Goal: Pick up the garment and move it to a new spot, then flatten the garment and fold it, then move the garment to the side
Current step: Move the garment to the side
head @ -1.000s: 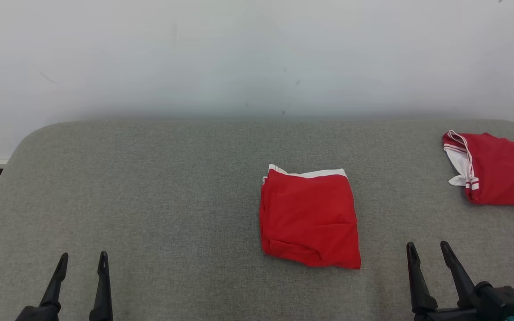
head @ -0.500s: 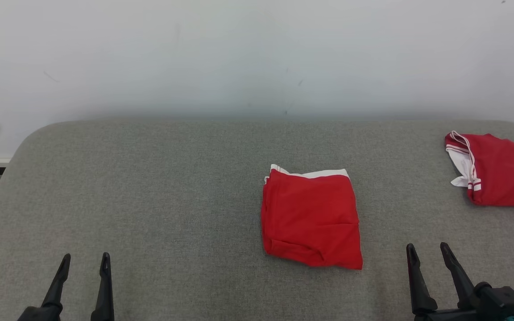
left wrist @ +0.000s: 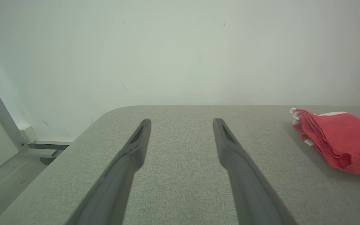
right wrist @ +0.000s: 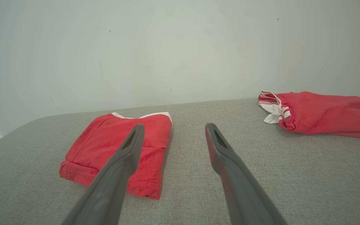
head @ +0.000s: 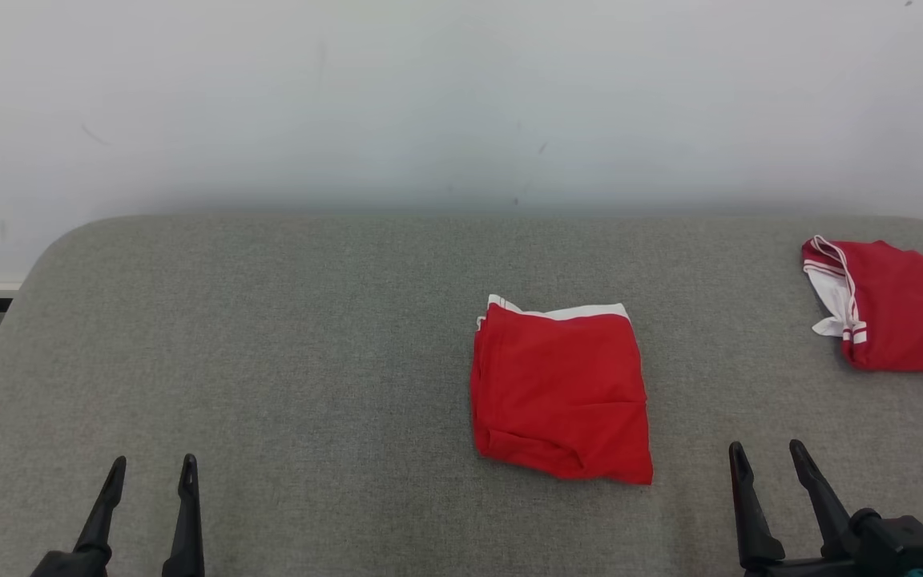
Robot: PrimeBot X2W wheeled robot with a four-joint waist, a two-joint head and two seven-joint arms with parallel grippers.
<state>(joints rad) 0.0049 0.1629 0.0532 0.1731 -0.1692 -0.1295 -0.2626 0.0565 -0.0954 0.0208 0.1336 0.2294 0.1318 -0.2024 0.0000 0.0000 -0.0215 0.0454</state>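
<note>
You are looking at a folded red garment [head: 562,393] that is lying flat on the grey tabletop [head: 269,336], a little toward the right edge from the middle and about midway between the near and far edges; its white-trimmed end is pointing at the far edge, and its slightly longer axis is running near to far, tilted a touch.

Your left pincer [head: 151,461] is hovering by the near left corner with its fingers standing apart and nothing between them; your right pincer [head: 766,445] is waiting near the near edge on the right, fingers likewise spread and empty.

The relation that matters: the folded garment is sitting just ahead of and inward from the right pincer, its near right corner being the closest part, while it is lying well apart from the left pincer; so the right arm is looking like the nearer one for sliding or lifting it aside.

A crumpled red garment [head: 902,308] with striped white trim is resting at the far right corner; you are probably wanting to keep the folded one clear of it.
</note>
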